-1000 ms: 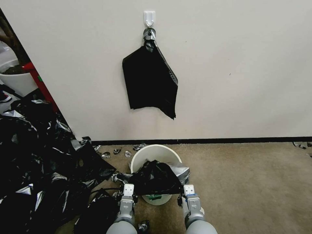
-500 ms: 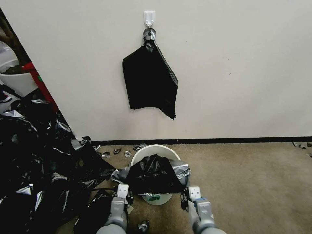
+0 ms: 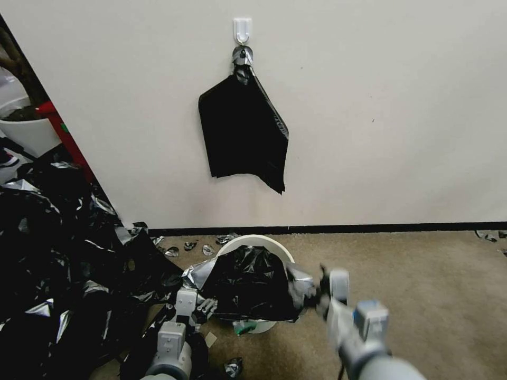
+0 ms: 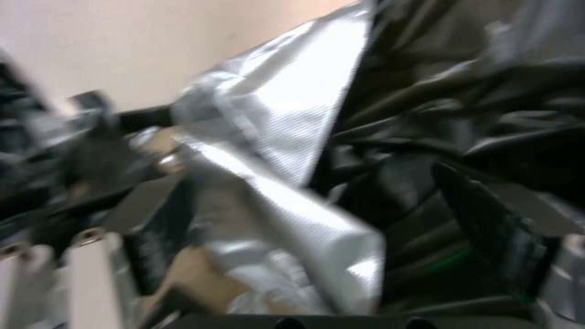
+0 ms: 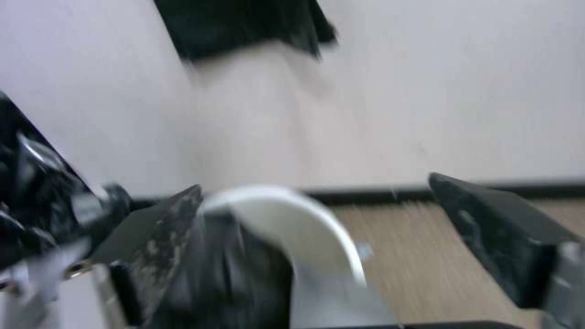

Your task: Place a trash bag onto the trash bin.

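Observation:
The trash bin (image 3: 253,240), a cream-white bucket, stands on the carpet near the wall. The glossy black trash bag (image 3: 248,285) drapes over its near side and covers most of the opening; only the far rim shows. My left gripper (image 3: 198,305) sits at the bag's lower left edge. In the left wrist view this gripper (image 4: 323,228) is open, with wrinkled bag film (image 4: 427,114) lying between its fingers. My right gripper (image 3: 328,289) hovers at the bag's right corner. In the right wrist view it (image 5: 326,224) is open, with the bin's rim (image 5: 292,214) seen between its fingers.
A flat black bundle (image 3: 243,132) hangs from a white wall hook (image 3: 243,29) above the bin. A big heap of black plastic (image 3: 58,253) covers the floor on the left, behind it a white planter tub (image 3: 26,132). Open carpet (image 3: 422,295) lies to the right.
Both arms have risen: the left gripper went mainly up, the right gripper went right and lifted. The bag now lies wider and higher over the bin's opening.

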